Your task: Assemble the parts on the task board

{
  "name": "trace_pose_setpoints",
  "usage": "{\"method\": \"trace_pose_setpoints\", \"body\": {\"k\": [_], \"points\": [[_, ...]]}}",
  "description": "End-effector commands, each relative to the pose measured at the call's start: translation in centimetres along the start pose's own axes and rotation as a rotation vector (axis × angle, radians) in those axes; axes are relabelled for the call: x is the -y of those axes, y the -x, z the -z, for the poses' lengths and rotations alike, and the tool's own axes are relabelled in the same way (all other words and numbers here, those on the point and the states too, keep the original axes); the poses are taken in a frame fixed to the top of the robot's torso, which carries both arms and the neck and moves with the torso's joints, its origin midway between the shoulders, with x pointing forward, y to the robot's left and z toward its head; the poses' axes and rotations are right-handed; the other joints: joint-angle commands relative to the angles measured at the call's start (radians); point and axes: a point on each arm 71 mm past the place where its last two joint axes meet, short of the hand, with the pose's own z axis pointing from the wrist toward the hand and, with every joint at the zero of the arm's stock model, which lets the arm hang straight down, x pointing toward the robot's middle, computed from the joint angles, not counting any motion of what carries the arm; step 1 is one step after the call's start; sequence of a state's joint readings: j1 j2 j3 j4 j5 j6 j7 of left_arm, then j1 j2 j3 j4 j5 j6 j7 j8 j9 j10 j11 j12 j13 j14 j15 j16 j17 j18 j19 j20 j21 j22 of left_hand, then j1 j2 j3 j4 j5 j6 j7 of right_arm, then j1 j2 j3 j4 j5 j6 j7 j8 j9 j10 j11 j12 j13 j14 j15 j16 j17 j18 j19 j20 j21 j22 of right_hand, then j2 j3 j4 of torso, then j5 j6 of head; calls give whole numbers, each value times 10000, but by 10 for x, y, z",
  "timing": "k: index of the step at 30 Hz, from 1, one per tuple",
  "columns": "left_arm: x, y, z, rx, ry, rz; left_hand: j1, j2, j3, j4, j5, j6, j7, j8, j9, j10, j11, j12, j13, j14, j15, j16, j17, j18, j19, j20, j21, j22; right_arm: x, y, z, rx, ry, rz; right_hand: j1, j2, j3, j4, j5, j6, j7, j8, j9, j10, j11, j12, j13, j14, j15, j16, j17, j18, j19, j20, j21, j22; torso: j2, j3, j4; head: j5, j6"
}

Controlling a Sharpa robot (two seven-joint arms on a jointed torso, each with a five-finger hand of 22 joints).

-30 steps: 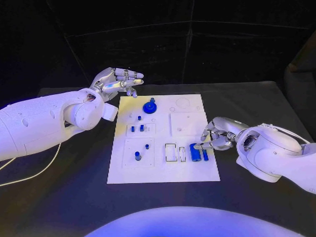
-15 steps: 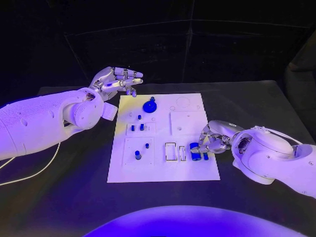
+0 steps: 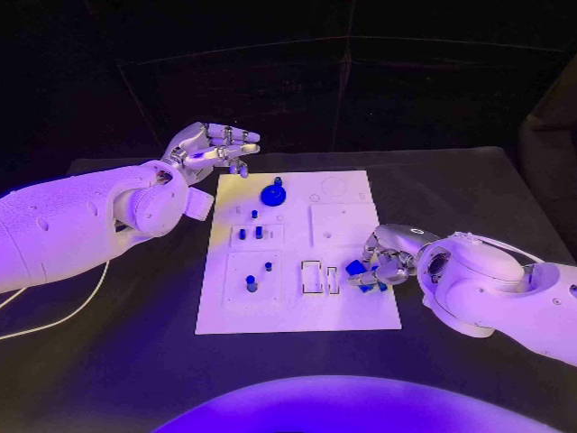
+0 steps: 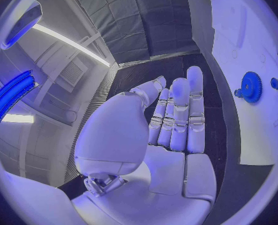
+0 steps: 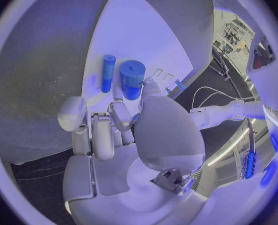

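Right hand [image 3: 382, 260] down at the near right part of the task board [image 3: 299, 307], fingers curled over the blue cylinder [image 5: 132, 79] there; from the right wrist view, fingertips [image 5: 119, 116] right at the cylinder's near end, thumb alongside, but cannot tell for sure whether actually gripped or only touched. Just beside that cylinder, on the white plate, a thinner blue rod [image 5: 108, 72], lying parallel and apart from the fingers. Up at the far left corner of the board, left hand [image 3: 215, 147] hovering above the table [image 3: 471, 189], off the plate's edge, fingers bent loosely with thumb near the fingertips, nothing seen between them; in the left wrist view fingers [image 4: 179, 115] stretched long and side by side, palm empty. On the far part of the board, blue gear [image 3: 274, 194] sitting flat with a small blue knob beside it. Toward the middle left, several small blue pegs [image 3: 250, 233] standing in their recesses, another blue peg [image 3: 251, 284] lower down in the near left panel. Two narrow rectangular slots [image 3: 312, 276] between that panel and the right hand.
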State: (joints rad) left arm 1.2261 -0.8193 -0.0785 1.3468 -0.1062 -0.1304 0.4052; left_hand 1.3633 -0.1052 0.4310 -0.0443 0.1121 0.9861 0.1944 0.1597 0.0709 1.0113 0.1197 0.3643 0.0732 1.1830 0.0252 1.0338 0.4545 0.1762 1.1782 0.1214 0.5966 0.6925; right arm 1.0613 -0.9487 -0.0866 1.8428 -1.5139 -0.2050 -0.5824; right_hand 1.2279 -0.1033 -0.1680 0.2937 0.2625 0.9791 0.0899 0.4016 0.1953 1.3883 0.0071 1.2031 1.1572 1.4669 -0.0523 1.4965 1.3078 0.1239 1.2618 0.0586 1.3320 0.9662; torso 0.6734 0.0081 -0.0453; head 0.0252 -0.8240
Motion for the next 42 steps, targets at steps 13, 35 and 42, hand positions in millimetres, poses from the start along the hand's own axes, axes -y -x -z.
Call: {"method": "trace_pose_setpoints", "body": {"k": [13,35,42], "points": [[1,0,1,-109,-46,79,-94,49,-43,-21,14,-78,-14,78,-18,-91,-23,50,-18,-98,16,-5,-21,58,-47,10,-70,-16,-5,-9,-4,37,-122,111,289,543,-10,-64,768,-10,-111,347,339,153,-59,193,320,743,-112,90,1017,-130,62,-89,60,28,-2,-4,-6,17,-4],[1,-3,0,-176,-38,105,-96,49,-44,-21,14,-79,-14,78,-18,-93,-22,51,-18,-98,16,-5,-22,58,-47,10,-71,-16,-34,-4,10,797,694,-2297,430,1151,-109,-59,1700,74,-244,656,851,372,-185,308,600,792,-219,207,1291,-158,189,-192,135,192,2,-21,22,23,58],[1,-3,0,-188,-37,110,-96,49,-44,-21,14,-79,-14,78,-18,-93,-22,51,-18,-98,16,-5,-22,58,-47,10,-71,-16,-43,-9,1,388,703,-2284,249,1259,-220,-30,1705,97,-270,720,986,385,-204,241,570,793,-237,213,1308,-155,186,-209,125,172,9,-20,13,76,47]]}}
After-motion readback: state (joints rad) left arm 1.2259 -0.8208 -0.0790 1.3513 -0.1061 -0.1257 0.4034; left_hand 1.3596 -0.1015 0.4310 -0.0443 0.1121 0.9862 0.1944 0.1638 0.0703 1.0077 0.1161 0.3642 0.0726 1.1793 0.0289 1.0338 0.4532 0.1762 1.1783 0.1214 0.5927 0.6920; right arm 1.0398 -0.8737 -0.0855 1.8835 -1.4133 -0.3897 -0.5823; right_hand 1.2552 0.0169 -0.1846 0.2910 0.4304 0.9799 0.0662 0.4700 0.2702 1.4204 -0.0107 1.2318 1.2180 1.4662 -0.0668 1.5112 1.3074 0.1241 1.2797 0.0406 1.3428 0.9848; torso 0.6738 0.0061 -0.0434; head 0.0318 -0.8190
